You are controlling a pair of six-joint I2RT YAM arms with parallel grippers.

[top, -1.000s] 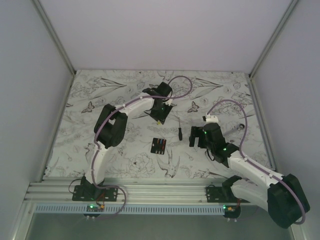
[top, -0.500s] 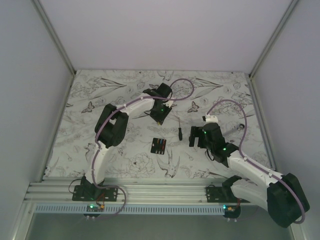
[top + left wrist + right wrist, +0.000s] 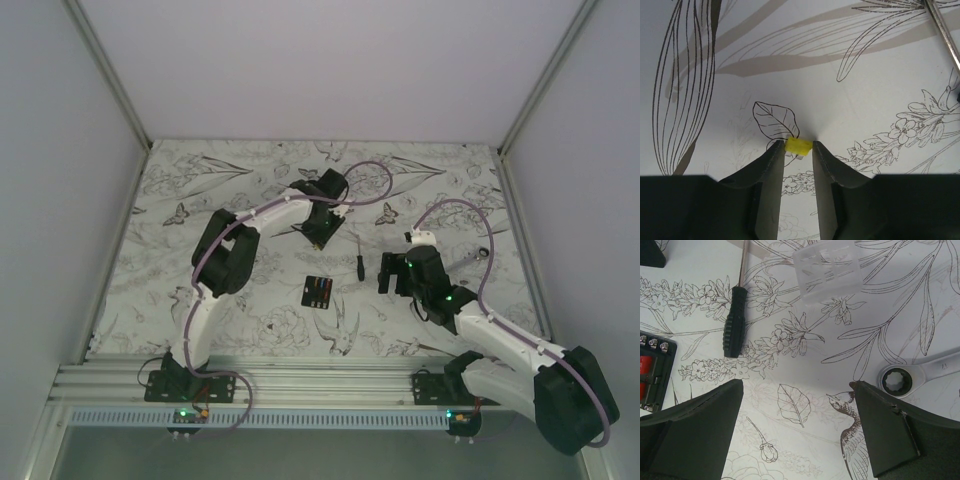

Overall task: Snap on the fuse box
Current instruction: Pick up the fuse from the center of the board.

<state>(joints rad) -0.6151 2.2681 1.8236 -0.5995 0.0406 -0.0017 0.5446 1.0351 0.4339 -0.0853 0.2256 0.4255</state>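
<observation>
Since a second ago the left arm has swung slightly farther right. The left hand pinches a small blocky yellow fuse over the floral-printed desk. The flat, black, square fuse box lies apart, nearer than that hand and left of the right hand, which gapes wide.

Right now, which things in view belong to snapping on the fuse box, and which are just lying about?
Job in hand:
- fuse box
- clear plastic cover, probably its lid
- yellow fuse, pinched between the left pincer's tips

Lying about:
- screwdriver
- ring wrench

The open right pincer hovers between these two and holds nothing.
</observation>
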